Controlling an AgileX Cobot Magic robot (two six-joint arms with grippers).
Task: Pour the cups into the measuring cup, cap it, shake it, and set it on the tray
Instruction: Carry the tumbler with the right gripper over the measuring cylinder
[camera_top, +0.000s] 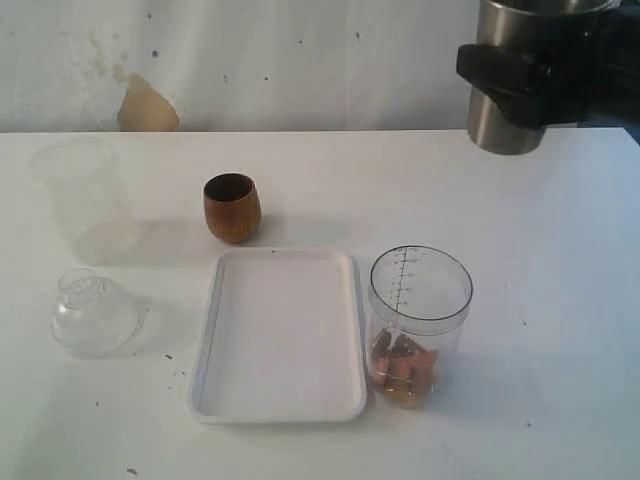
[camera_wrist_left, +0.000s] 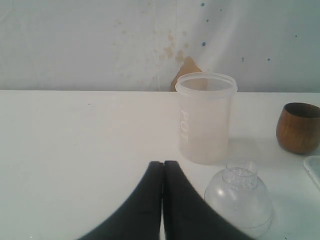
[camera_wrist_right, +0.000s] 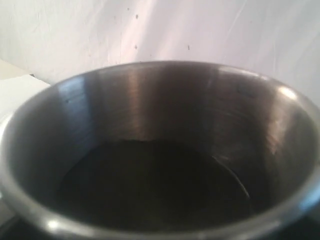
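Stainless-steel tumbler (camera_top: 505, 128) hangs upright in our right gripper (camera_top: 528, 75), jaws spread wide around its wall, high over the table (camera_top: 560, 300); our left gripper (camera_wrist_left: 163, 171) rests pinched shut, empty. We should centre the tumbler's lip over the measuring cup (camera_top: 420, 300) beside the tray (camera_top: 280, 330), then tilt slowly.

A white tabletop (camera_top: 560, 300) spreads below the right pincer (camera_top: 505, 78), matte and marked with a few small dark specks. Behind that pincer rises a white wall (camera_top: 300, 60), scuffed, with scattered dark and blue flecks (camera_top: 155, 53). Ahead of the left pincer (camera_wrist_left: 163, 200), where wall meets table, sits a tan patch (camera_wrist_left: 187, 66) with brownish stains (camera_wrist_left: 167, 50) above it. The light is soft and even, and shadows on the table are faint.
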